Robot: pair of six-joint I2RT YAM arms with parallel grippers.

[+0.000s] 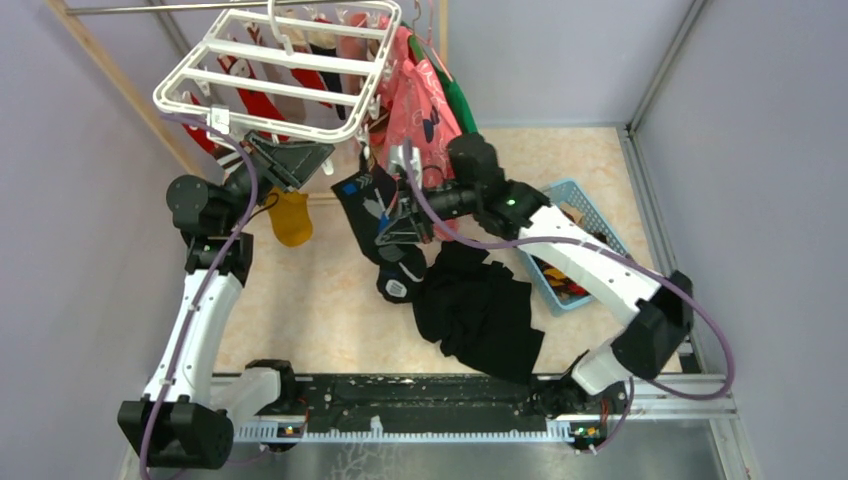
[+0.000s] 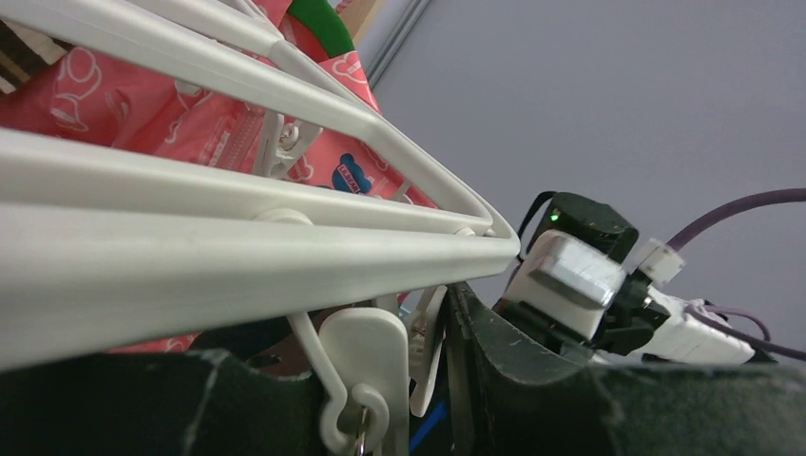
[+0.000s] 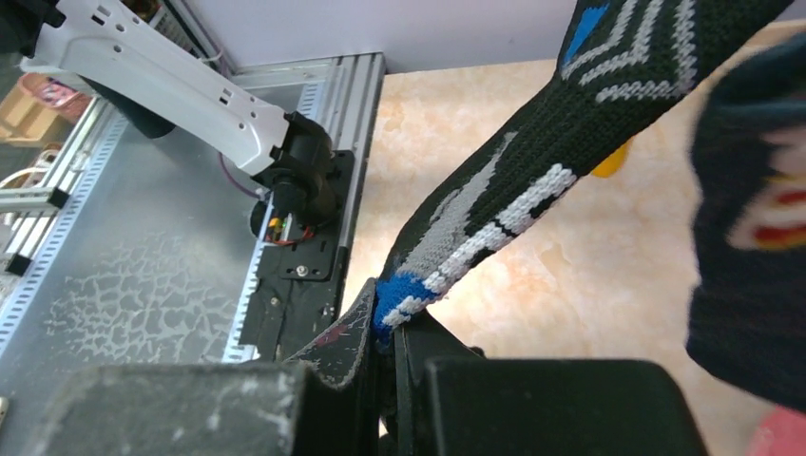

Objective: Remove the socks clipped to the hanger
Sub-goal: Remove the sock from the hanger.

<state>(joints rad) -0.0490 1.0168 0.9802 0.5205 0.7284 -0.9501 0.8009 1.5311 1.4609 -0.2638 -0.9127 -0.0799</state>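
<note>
Right gripper (image 3: pixel 385 328): nearest thing in my right wrist view, clenched on the side edge of the dark sock (image 3: pixel 494 218). I'd guess I hold it there so I can tug it down off its peg.
Dark sock: stretches from my jaws up toward 1 o'clock, and its upper end runs out of that view.
Left gripper (image 2: pixel 366 380): jaws part open, grasping a clip under the rim, with one finger on either side of it.
Why left sits there: probably to steady the hanger (image 1: pixel 280 95) or to squeeze that clip while my right pulls.
Hanger: tilted, at 11 o'clock in the top view.
Other socks: red socks (image 1: pixel 262 100) hang beneath the bars. The yellow sock (image 1: pixel 290 215) dangles at the hanger's 6 o'clock, just under my left gripper.
Top view only: both arms, the black cloth heap (image 1: pixel 480 310) at centre, and the basket (image 1: pixel 590 215) at 3 o'clock. The pink shirt (image 1: pixel 415 100) at the hanger's 3 o'clock is in my left wrist view too.
Wrist views only: my pinch on the sock, and the clip's hook and body.
Can't tell: whether the dark sock's cuff is in a clip, because it is hidden.
</note>
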